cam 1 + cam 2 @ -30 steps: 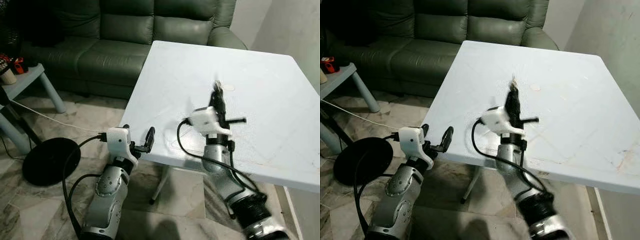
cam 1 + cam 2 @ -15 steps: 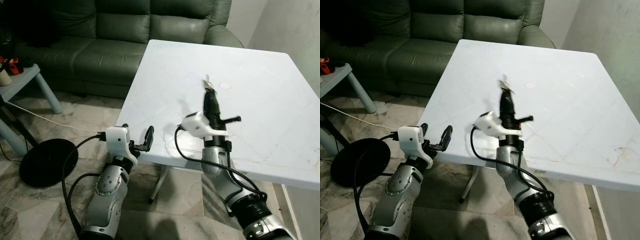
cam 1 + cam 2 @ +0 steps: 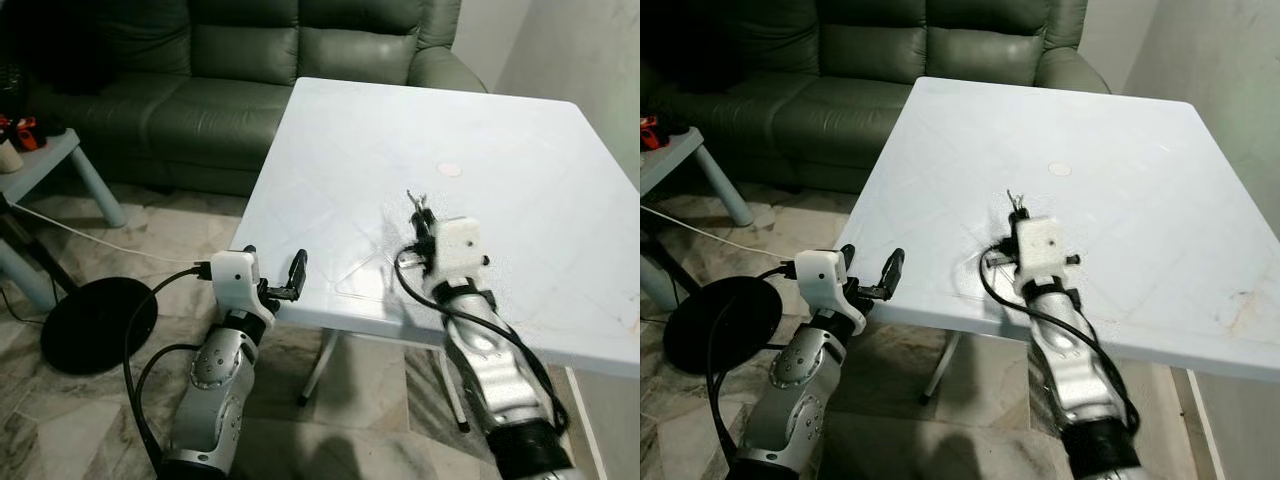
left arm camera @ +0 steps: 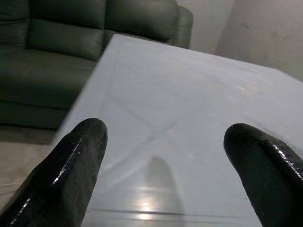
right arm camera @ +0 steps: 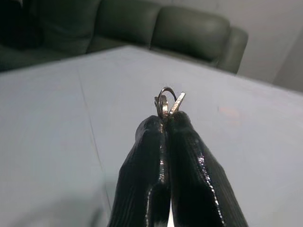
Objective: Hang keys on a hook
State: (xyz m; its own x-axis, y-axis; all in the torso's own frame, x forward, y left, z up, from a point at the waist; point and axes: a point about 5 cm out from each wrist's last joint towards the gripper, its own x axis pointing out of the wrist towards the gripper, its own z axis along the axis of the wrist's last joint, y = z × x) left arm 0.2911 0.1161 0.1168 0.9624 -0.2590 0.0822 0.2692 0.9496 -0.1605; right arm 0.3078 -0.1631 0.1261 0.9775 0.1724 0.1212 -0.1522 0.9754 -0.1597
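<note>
Metal keys (image 5: 165, 103) protrude from the right pincer (image 5: 166, 124), clamped between its tips.

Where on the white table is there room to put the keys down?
Nearly everywhere. The white table is bare from the sofa side to the wall side, apart from a small pale round spot. The near edge is busier: the right gripper holds the keys over it, and the open left gripper waits at the near left edge.
</note>
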